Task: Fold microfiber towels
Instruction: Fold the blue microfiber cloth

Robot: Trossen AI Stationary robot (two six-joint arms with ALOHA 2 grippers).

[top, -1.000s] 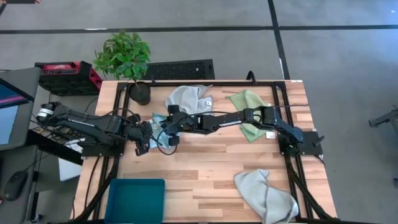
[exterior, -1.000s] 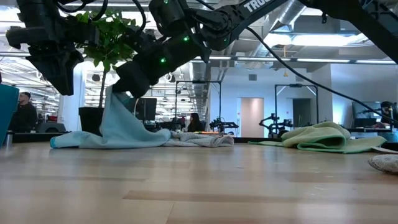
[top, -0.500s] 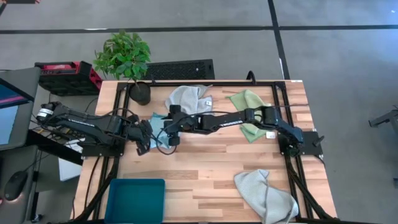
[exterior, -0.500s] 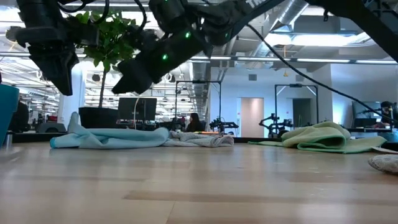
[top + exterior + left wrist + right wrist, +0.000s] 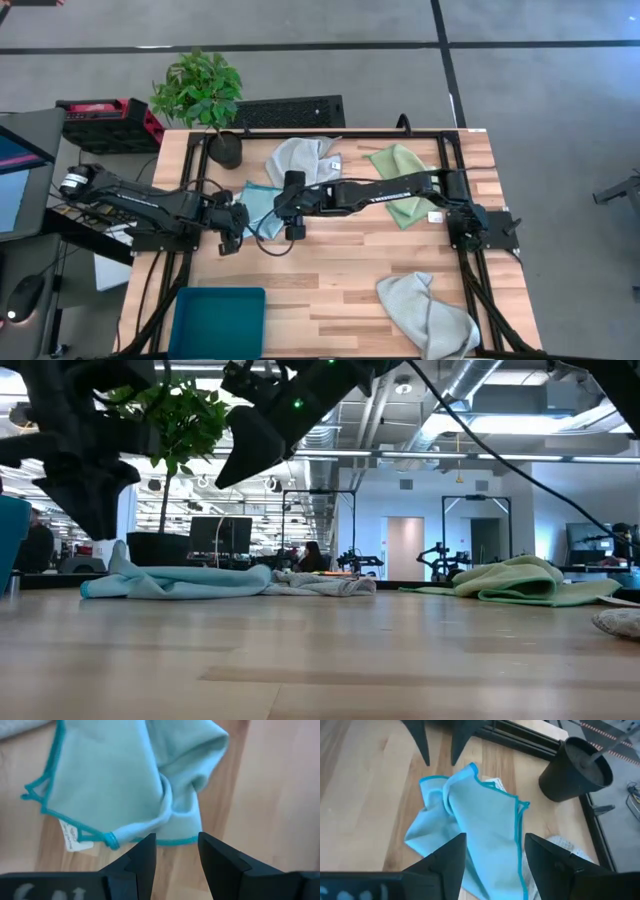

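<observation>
My right end effector (image 5: 292, 232) hangs released above the worktop (image 5: 340, 275), the crumpled light blue towel (image 5: 259, 203) at its ten o'clock; my left end effector (image 5: 228, 243) is released too

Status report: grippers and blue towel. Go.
Left gripper open, right gripper open, both above the table. Blue towel released, lying rumpled between them. Nothing in the way.

Teal rectangular plastic bin (image 5: 217, 322), at table's near-left corner. Leafy green plant in dark round pot (image 5: 225, 149), far-left corner. Light wooden slatted tabletop (image 5: 340, 270).
</observation>
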